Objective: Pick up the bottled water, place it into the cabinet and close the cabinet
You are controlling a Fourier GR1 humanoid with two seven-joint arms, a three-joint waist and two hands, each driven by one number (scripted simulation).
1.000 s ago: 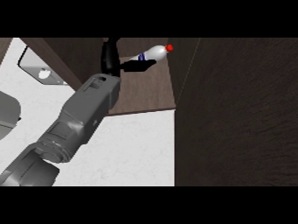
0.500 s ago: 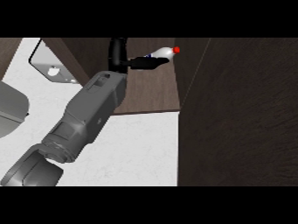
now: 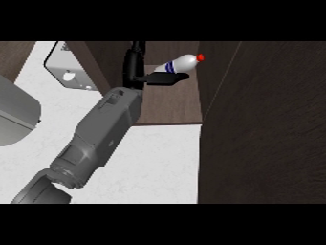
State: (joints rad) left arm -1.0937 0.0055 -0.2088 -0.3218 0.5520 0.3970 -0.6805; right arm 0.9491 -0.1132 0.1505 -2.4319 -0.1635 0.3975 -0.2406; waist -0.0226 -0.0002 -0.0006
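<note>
The hand (image 3: 143, 72) has let go of the bottled water (image 3: 174, 65) inside the cabinet (image 3: 172, 107); released tilted, it could roll out

left hand (image 3: 146, 72) open beside the bottled water (image 3: 178, 63) (red cap up-right) inside the dark cabinet (image 3: 172, 103).
</note>
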